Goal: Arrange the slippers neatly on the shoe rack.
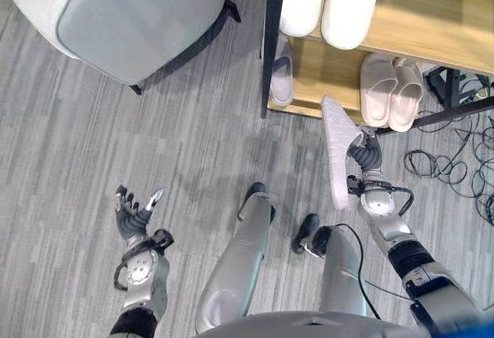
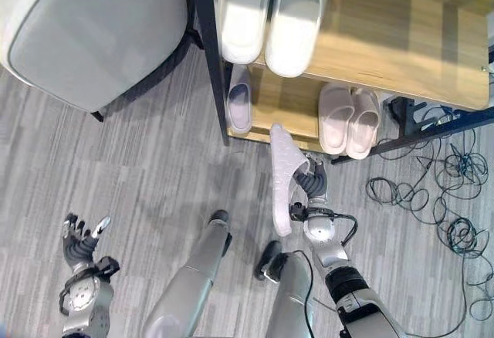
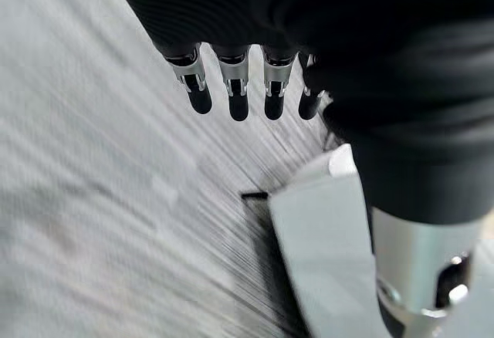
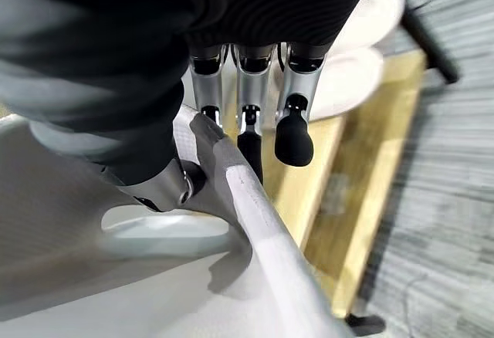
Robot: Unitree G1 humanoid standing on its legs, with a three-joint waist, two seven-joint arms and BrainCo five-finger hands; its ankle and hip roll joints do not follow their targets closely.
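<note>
We face the shoe rack (image 1: 432, 49), whose lower shelf holds a pink pair (image 1: 391, 91) on one side and a single slipper (image 1: 282, 72) near the post, with bare wood between them. Our right hand (image 1: 366, 155) grips the matching slipper (image 1: 338, 149) on edge, sole outward, just before the shelf; we should turn it flat and slide it in toe-first beside its mate. Our left hand (image 1: 135, 211) hangs open above the floor.

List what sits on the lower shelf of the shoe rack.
On the lower shelf a single pale slipper lies at the left end and a pinkish pair towards the right. The top shelf covers the shelf's back, so anything there is hidden.
</note>
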